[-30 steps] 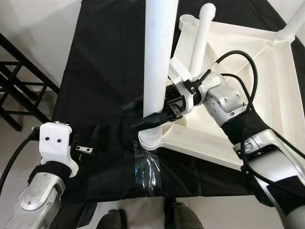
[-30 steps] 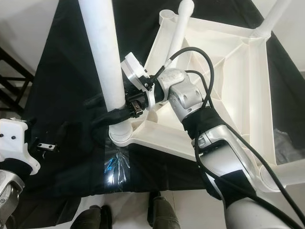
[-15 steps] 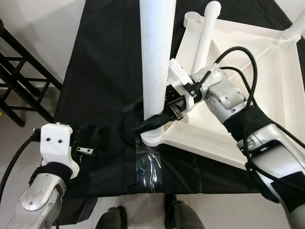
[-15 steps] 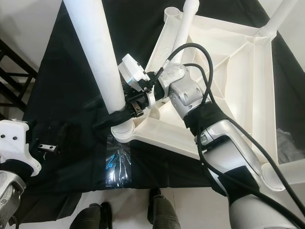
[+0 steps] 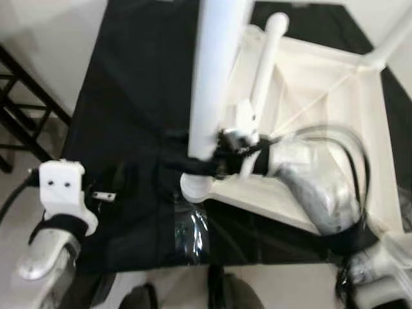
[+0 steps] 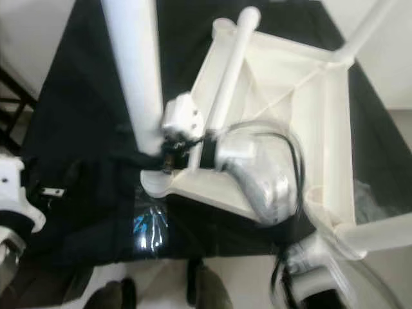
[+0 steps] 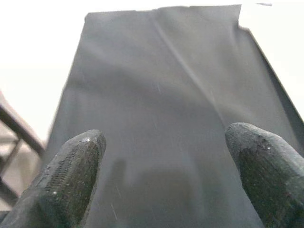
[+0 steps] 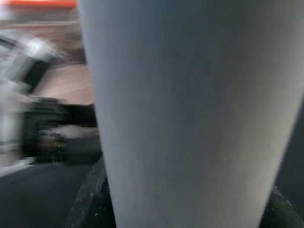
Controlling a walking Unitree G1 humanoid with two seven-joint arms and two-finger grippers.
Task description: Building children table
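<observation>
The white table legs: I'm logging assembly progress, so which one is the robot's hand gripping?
The thick upright leg at the tabletop's near-left corner; the right hand clamps its base. The others stand ungripped.

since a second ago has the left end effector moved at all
Cannot tell. The left end effector hovers near the front-left of the black cloth, as before; any small offset can't be told apart from the camera's own shift and blur.

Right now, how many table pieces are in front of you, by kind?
Legs: 4 (upright leg, loose leg lying in the top, far right leg, near right leg)
Table top: 1, upside down
Total: 5
</observation>
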